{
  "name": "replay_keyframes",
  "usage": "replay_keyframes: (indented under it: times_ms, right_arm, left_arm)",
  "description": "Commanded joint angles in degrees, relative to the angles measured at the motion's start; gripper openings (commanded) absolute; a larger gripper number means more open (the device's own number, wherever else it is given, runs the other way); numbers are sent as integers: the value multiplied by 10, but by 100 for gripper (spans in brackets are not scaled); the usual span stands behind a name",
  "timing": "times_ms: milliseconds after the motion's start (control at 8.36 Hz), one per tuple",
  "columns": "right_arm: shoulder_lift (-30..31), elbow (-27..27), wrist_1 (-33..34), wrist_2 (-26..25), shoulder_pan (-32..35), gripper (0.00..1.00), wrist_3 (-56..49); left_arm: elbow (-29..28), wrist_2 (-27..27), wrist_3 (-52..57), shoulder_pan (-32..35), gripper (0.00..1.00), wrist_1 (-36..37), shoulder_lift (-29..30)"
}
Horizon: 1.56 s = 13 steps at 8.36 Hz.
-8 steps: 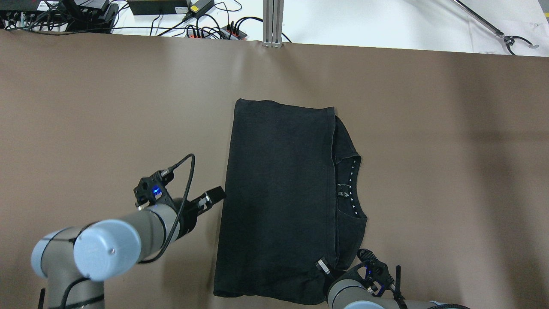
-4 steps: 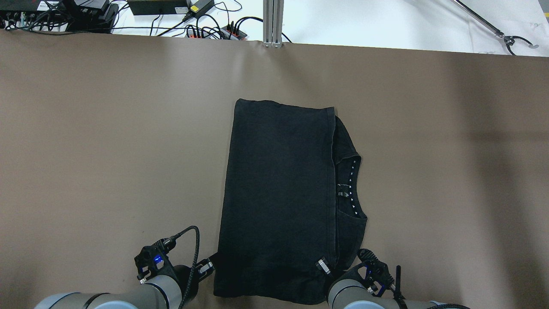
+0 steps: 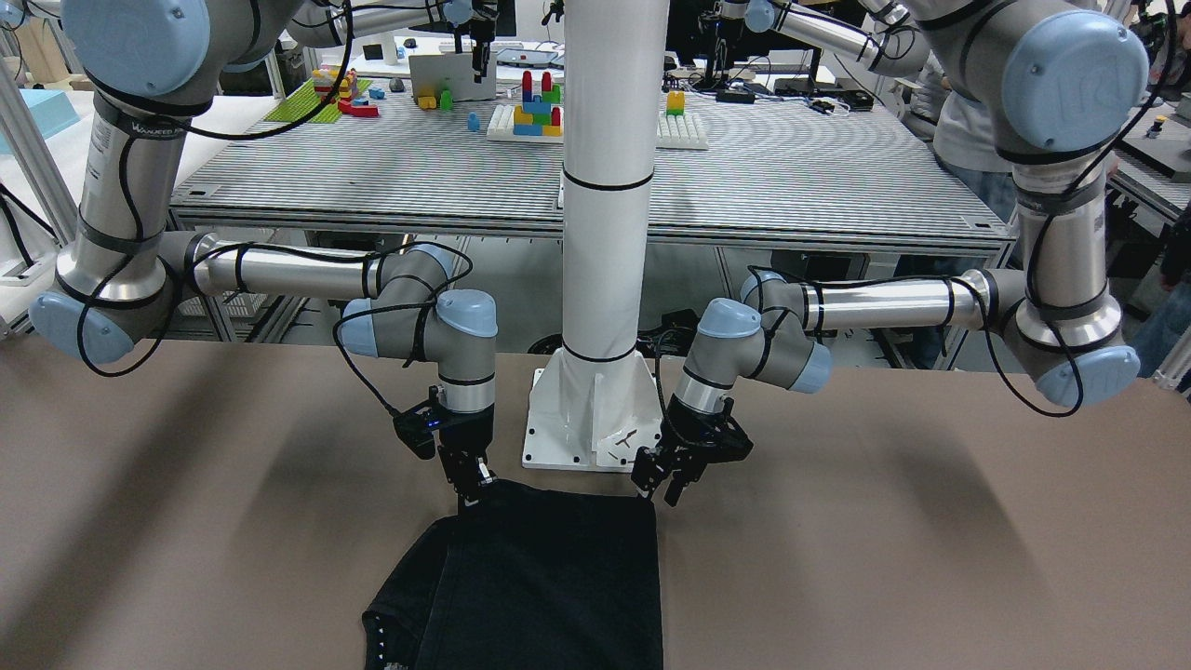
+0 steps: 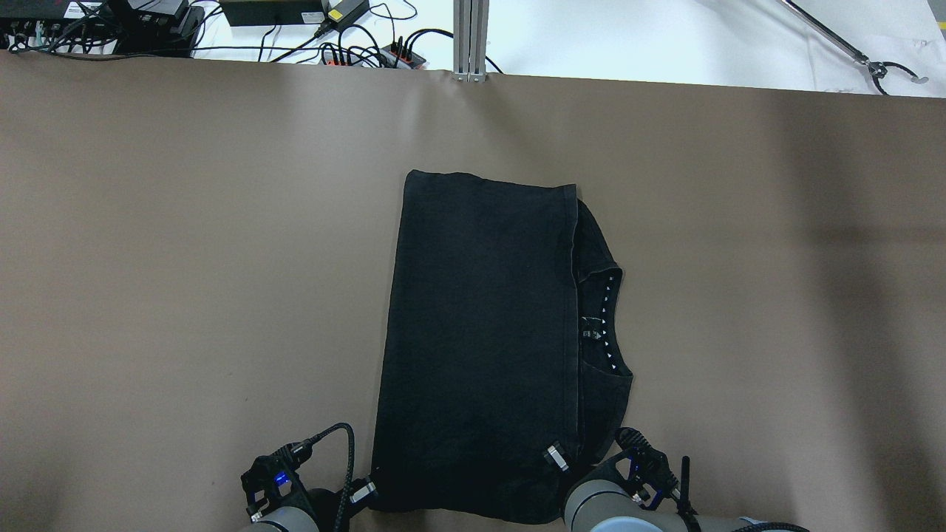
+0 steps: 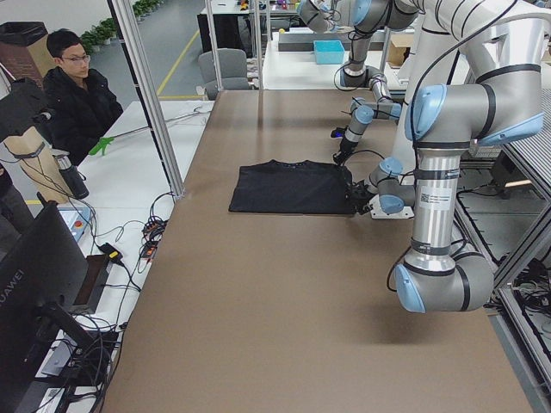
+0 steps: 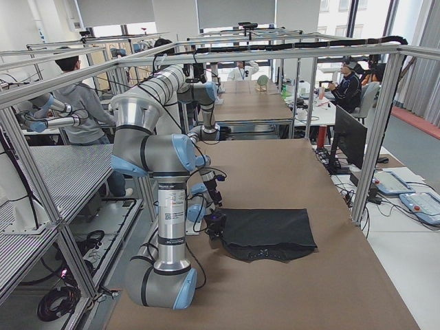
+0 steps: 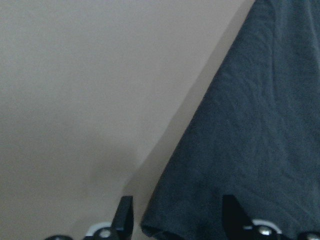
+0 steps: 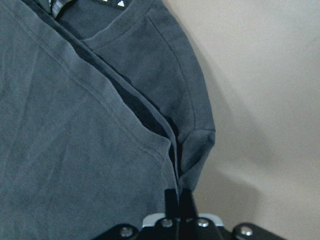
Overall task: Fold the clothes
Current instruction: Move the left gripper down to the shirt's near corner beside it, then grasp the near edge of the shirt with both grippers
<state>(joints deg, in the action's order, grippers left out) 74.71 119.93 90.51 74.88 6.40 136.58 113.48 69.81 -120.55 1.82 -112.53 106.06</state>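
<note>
**Near corners being taken for the next fold**

The black garment [image 4: 480, 332] lies flat at the middle of the brown table [image 4: 185, 222], a long rectangle running away from the robot. One side is laid over, so the neckline [image 4: 607, 318] peeks out along its right edge.

The right gripper [image 8: 178, 197] is clamped on the near right corner, its fingers pressed together on the hem where the layers meet. The left gripper [image 7: 177, 215] is spread wide at the near left corner. In the wrist view the cloth's corner lies between its two fingers, with nothing pinched yet.

The step in hand looks like securing both near corners so that the near end can be carried over to the far end. What it calls for next, I judge, is the left fingers coming together on every layer at that corner — then both arms lifting evenly, or the thin fabric will skew.

The white pillar [image 3: 586, 423] stands just behind the garment's near edge, between the two wrists, so there is little room there. Cables [image 4: 355, 44] lie beyond the table's far edge, well apart from the work.
</note>
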Motion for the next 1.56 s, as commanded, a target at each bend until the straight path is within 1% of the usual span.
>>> replay_keyframes:
  times_ms: [0, 359, 478, 837, 957, 1077, 1196, 1316, 1435]
  right_arm:
    - [-1, 0, 0, 0, 0, 0, 0]
    - [-1, 0, 0, 0, 4, 0, -1]
    - [0, 0, 0, 0, 4, 0, -3]
    - [-2, 0, 0, 0, 9, 0, -10]
    - [-2, 0, 0, 0, 9, 0, -13]
    - [-2, 0, 0, 0, 9, 0, -13]
    - [-2, 1, 0, 0, 9, 0, -13]
    - [-1, 1, 0, 0, 9, 0, -13]
    - [-1, 2, 0, 0, 10, 0, -13]
  left_arm:
    - [-12, -1, 0, -11, 60, 0, 4]
    - [-16, 0, -1, -12, 50, -1, 6]
    - [-18, 1, -1, -12, 44, -1, 6]
    - [-35, 2, 0, -11, 36, -1, 21]
    - [-36, 2, 0, -10, 35, -1, 22]
    - [-35, 3, 1, -9, 28, -1, 21]
    - [-35, 3, 3, -9, 16, -1, 21]
    - [-36, 6, 7, -8, 0, -1, 19]
    - [-29, 8, 7, -7, 0, -1, 19]
